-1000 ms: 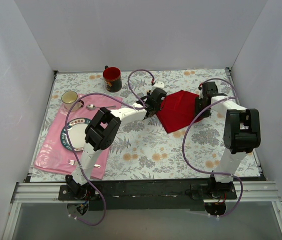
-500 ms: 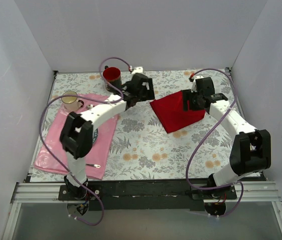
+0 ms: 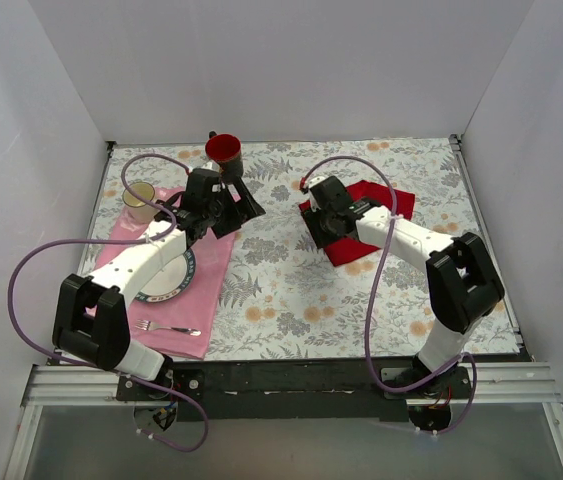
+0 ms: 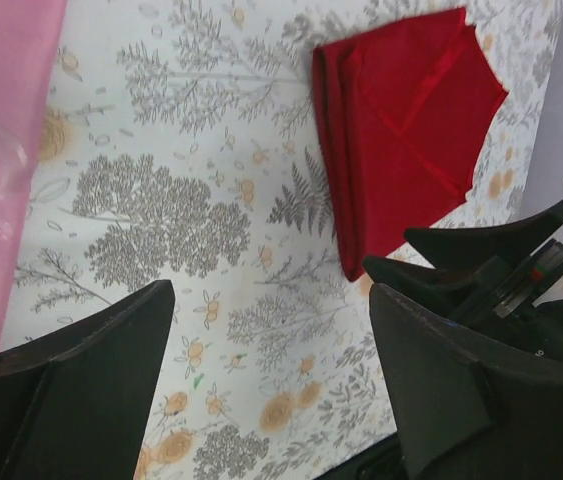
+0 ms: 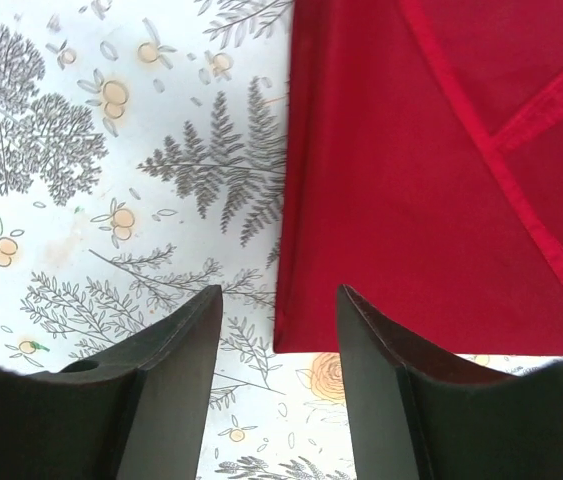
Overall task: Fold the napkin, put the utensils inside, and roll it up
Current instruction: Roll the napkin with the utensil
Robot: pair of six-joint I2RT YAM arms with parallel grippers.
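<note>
The plain bright red cloth napkin (image 3: pixel 381 202) lies folded on the flower-printed tablecloth (image 3: pixel 291 300), right of the middle of the top view, with one point toward the lower edge of the frame. The right gripper (image 5: pixel 279 295) hangs just above the napkin's left border. Its two black fingers stand moderately apart and nothing is between them. The left gripper (image 4: pixel 271 300) is left of centre in the top view, over the upper right corner of the pale pink placemat cloth (image 3: pixel 193 300) and below the red mug (image 3: pixel 224 150). Its fingers are spread wide and hold nothing, and in its wrist view the napkin is in the upper right, well apart from them. A beige cup (image 3: pixel 139 195) stands at the upper left. A slim metal fork (image 3: pixel 166 328) lies on the placemat at lower left, and its colour is silver.
</note>
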